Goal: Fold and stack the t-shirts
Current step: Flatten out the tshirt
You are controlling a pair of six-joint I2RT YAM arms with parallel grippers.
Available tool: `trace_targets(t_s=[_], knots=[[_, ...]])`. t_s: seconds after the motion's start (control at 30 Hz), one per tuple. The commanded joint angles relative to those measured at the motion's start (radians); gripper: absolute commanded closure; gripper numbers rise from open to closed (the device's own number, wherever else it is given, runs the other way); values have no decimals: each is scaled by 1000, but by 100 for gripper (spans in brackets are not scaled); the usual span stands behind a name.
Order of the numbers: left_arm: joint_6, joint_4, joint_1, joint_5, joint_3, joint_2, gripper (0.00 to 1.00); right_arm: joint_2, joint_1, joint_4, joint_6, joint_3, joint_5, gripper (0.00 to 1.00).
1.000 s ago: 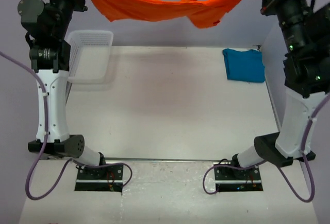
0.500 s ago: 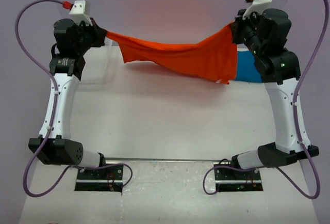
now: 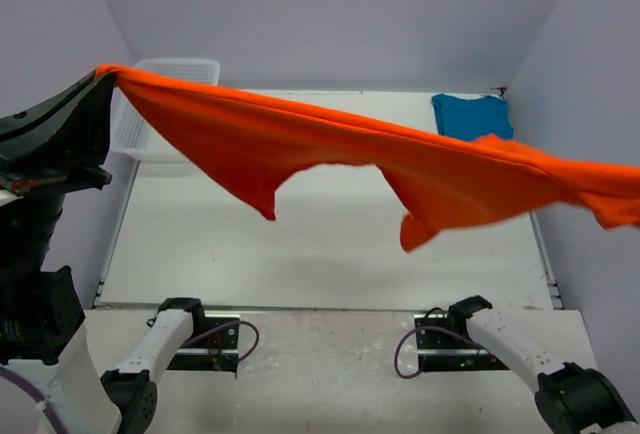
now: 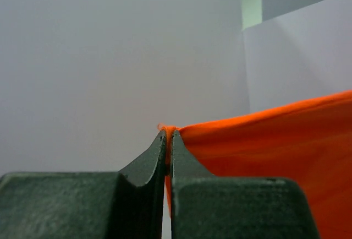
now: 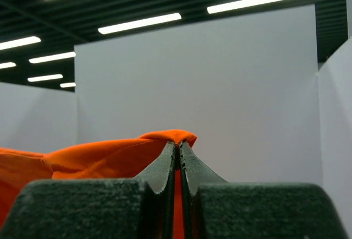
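The orange t-shirt (image 3: 330, 149), clamped at its ends by the left gripper (image 4: 168, 135) and right gripper (image 5: 177, 145), has been swung nearer from 12 o'clock and is stretched aloft from 9 to 3 o'clock, seemingly ready for laying flat.

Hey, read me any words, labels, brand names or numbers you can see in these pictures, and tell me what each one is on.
There is no text to read in any view.
The orange t-shirt is plain, with no print.
The teal t-shirt is plain as well.
The white basket shows no label.
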Motion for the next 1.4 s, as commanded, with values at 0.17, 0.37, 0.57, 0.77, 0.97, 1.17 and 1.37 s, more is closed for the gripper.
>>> trace_targets(t_s=[0.17, 0.37, 0.57, 0.77, 0.97, 1.17, 1.37], knots=[[-38, -95, 4, 7, -43, 153, 100, 187, 0, -50, 46, -67, -84, 100], [18, -12, 4, -75, -118, 347, 100, 486, 0, 32, -26, -11, -69, 100], [48, 13, 4, -79, 185, 726, 100, 822, -93, 111, 32, 201, -174, 100], [77, -83, 7, -55, 610, 1038, 100, 896, -149, 202, 40, 215, -216, 100], [20, 38, 55, 7, 450, 984, 100, 830, -169, 203, 37, 140, -228, 100], [21, 120, 53, -32, 137, 852, 100, 795, -172, 159, 45, 5, -226, 100], [15, 31, 52, -51, -52, 892, 100, 783, -166, 77, 115, -312, -245, 100]])
